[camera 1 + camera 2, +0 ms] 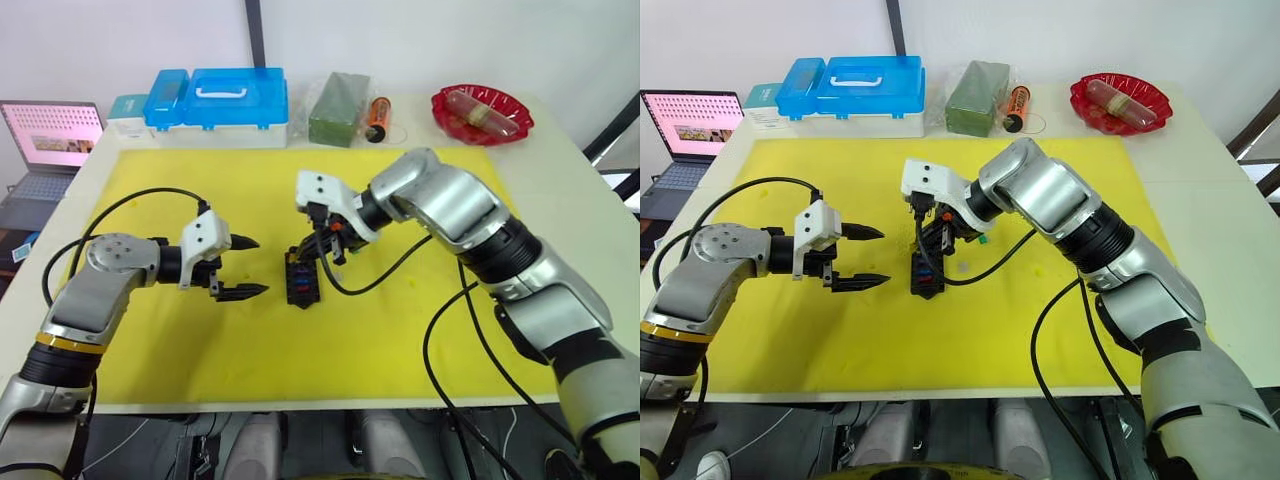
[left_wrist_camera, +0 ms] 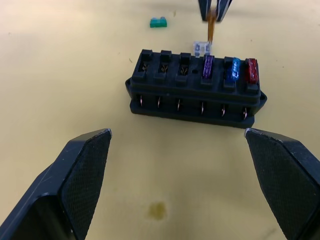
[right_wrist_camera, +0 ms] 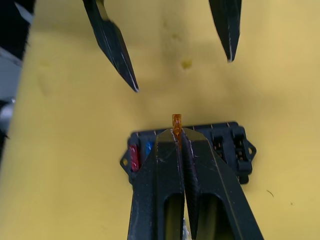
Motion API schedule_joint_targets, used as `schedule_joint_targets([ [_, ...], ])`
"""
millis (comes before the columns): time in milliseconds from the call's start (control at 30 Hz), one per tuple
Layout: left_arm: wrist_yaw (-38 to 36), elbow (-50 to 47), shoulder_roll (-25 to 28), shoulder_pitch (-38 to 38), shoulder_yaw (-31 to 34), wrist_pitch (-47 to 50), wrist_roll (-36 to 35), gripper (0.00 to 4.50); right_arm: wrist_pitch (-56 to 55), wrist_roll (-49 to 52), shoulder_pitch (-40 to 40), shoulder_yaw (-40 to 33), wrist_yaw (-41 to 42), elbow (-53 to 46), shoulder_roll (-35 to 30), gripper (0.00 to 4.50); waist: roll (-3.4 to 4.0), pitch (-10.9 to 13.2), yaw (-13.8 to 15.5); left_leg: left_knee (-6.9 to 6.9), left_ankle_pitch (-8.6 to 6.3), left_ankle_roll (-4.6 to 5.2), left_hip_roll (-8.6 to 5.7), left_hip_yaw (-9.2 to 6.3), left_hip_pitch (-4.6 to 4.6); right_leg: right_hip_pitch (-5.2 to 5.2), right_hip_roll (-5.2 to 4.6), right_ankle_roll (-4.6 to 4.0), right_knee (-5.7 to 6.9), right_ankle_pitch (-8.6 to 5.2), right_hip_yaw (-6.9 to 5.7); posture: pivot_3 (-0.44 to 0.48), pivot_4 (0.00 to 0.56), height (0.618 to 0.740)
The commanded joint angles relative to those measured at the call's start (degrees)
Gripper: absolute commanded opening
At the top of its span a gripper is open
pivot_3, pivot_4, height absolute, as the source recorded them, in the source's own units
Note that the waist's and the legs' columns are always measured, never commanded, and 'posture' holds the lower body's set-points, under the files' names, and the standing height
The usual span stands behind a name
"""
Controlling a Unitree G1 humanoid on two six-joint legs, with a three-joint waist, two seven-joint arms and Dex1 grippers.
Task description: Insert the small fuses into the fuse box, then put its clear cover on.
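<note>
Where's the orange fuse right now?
The orange fuse is pinched in the right gripper, directly above the fuse box at mid-mat, beside the seated purple fuse.

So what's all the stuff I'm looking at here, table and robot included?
fuse box: one, black, mid-mat, three slots filled, three empty
seated fuses: purple, blue, red
orange fuse: one, held over the box
teal fuse: one, loose on the mat
pale fuse: one, right of the box
mat: one, yellow
case: one, blue, far edge
green block: one, bagged
bowl: one, red
laptop: one, off the table's left
left end effector: black, open, beside the box
right end effector: black, pinching the orange fuse
</note>
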Motion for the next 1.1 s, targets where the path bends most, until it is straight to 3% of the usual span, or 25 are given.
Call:
schedule_joint_targets([
  [33,0.56,-2.12,-0.26,0.18,1.01,-0.55,-0.06,4.50,-3.88,-3.70,-1.70,1.14,0.62,2.16,1.50,0.02,0.00,0.00,-0.09,-0.01,0.00,0.00,0.00,0.00,0.00,0.00,0.01,0.00,0.00,0.00,0.00,0.000,0.150,0.740],
  [367,1.64,-4.34,-0.66,1.58,1.38,0.50,-0.64,4.50,-8.64,-9.29,-1.70,1.10,2.64,7.95,3.48,0.02,0.00,0.00,-0.02,-0.01,0.00,0.00,0.00,0.00,0.00,-0.02,0.01,-0.01,0.02,0.01,0.00,0.000,0.150,0.740],
  [1100,2.05,-4.65,-1.05,1.77,1.29,0.73,-0.82,4.50,-8.90,-12.67,-1.65,0.73,6.82,8.09,4.27,0.02,0.00,0.00,-0.04,-0.01,0.00,0.00,0.00,0.00,0.00,-0.02,0.01,-0.01,0.02,0.01,0.00,0.000,0.150,0.740],
])
